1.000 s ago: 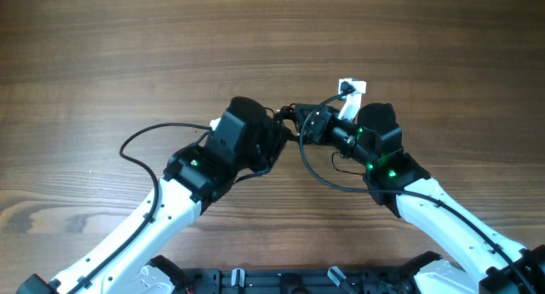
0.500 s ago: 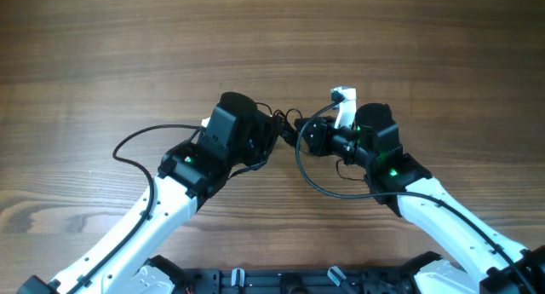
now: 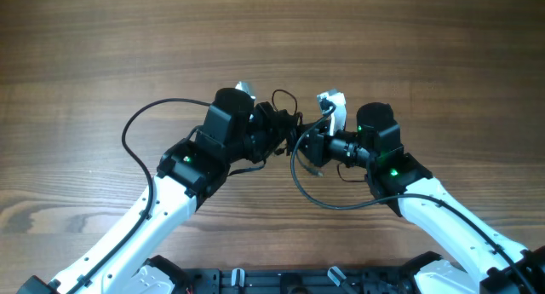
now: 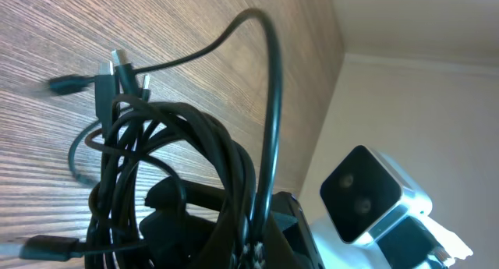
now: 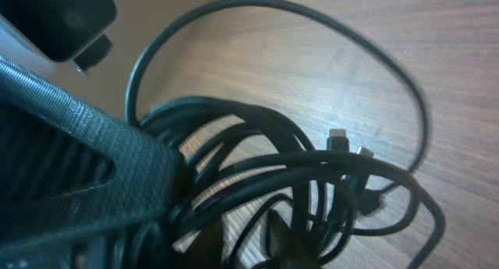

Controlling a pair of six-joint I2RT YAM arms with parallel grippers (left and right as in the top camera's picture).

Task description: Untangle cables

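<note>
Change: both hands turn a little; the cables (image 3: 285, 123) bunch between them, with the near loop wider on the bench (image 3: 102, 55).
Left hand (image 3: 271, 128): grasping the cables.
Right hand (image 3: 308, 147): letting go of the cables.
Meaning: the knot looks intact, no strand freed.

light: bright, even | shadows: soft | overhead: sharp | wrist views: foreground blurred

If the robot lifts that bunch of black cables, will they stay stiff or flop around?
Probably flop: the cables bend in soft loops instead of sticking out straight. They are likely light too, since they are thin cords. The loops cross over each other, so pulling one would probably drag the others along.
</note>
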